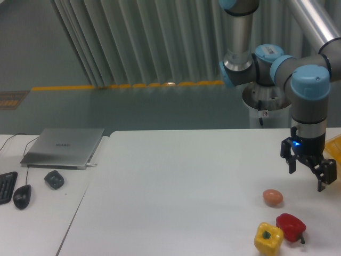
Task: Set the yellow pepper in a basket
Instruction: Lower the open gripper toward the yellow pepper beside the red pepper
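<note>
The yellow pepper [268, 238] lies on the white table near the front right, touching or nearly touching a red pepper [291, 226] on its right. A brown egg [273, 197] lies just behind them. My gripper [307, 178] hangs above the table to the right of the egg and behind the peppers, apart from all of them. Its fingers are spread and nothing is between them. Only a corner of the yellow-orange basket [334, 146] shows at the right edge, just right of the gripper.
A closed grey laptop [65, 147], a small dark object [54, 179], a black mouse [22, 196] and a keyboard corner [5, 186] sit on the left table. A seam [85, 192] divides the two tables. The arm's pedestal [266, 109] stands behind the table.
</note>
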